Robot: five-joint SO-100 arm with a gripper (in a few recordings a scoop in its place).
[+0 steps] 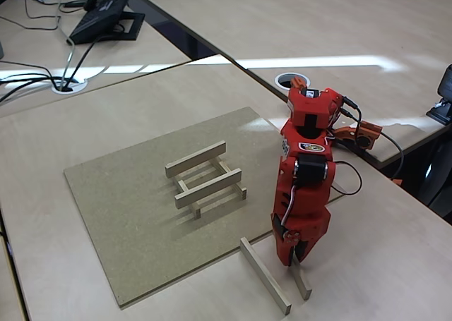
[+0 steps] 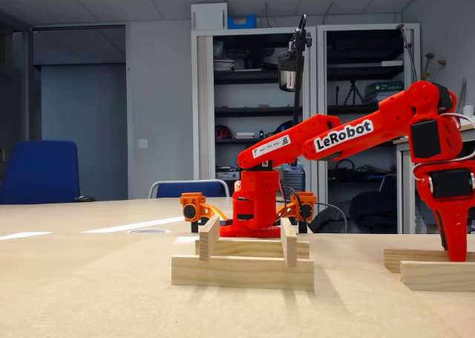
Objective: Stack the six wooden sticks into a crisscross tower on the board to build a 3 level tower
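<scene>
- My red pincer [image 1: 295, 259] points down at the tabletop [image 1: 395, 264], just off the board's [image 1: 120, 201] near right edge, its tips at one of two loose sticks; whether the fingers are released or already clenched on it I cannot tell.
- The nearer loose stick [image 1: 264, 274] lies free beside the board — the other [image 1: 302, 284] pokes out from under my tips.
- Four sticks already form a tower [image 1: 206, 176] of two levels near the board's middle, pairs crossing at right angles; the third level is not yet laid.
- I judge the sticks light, stiff, dry wood, smooth enough to slide if nudged. I would take one at its middle, across the narrow sides, so it hangs level.
- The stack looks easy to knock; a bar must be set down gently.
- Black lettering on my upper arm [image 2: 343, 136] reads "LeRobot"; a smaller label beside it is too small to read.
</scene>
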